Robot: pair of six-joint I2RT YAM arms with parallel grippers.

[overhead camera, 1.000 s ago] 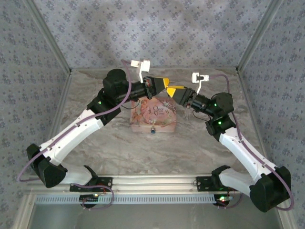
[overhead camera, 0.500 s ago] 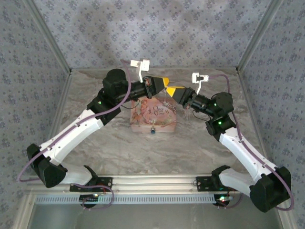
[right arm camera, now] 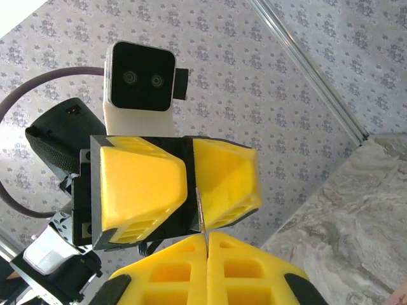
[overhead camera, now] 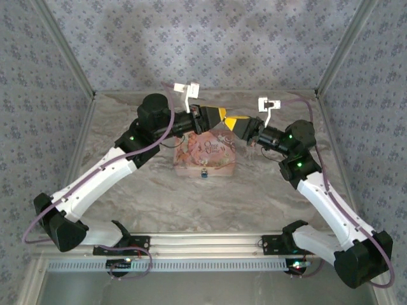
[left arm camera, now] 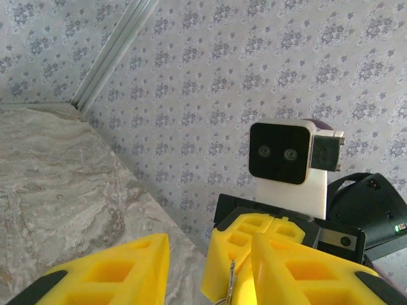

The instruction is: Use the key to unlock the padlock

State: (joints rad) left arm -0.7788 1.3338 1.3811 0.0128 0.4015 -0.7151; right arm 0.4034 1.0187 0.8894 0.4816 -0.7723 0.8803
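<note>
Above the far edge of the pink box [overhead camera: 206,151], the left gripper [overhead camera: 220,113] and the right gripper [overhead camera: 233,119] meet tip to tip in the air, well clear of the table [overhead camera: 159,197]. I judge this to be a passing of the key [right arm camera: 200,213] from one arm to the other. It is done up there so that neither arm disturbs the box, and so that the thin piece can be taken at a better angle for the lock. The right gripper is fully closed, and the key stands out from the seam of its two pads as a narrow pale strip. The left gripper is partly open: its fingers [right arm camera: 143,190] stand on each side of the strip with a small gap, and I cannot tell if one of them touches the metal. The padlock [overhead camera: 204,172], blue and silver, sits low at the middle of the near side of the box, apart from both arms, so the unlocking is not yet begun. The overhead camera gives the box, the lock and both arms together, but the key is too small to find there. The right wrist camera gives the key and the gap around it clearly. The left wrist camera gives the opposite gripper head-on, with the key edge-on.
</note>
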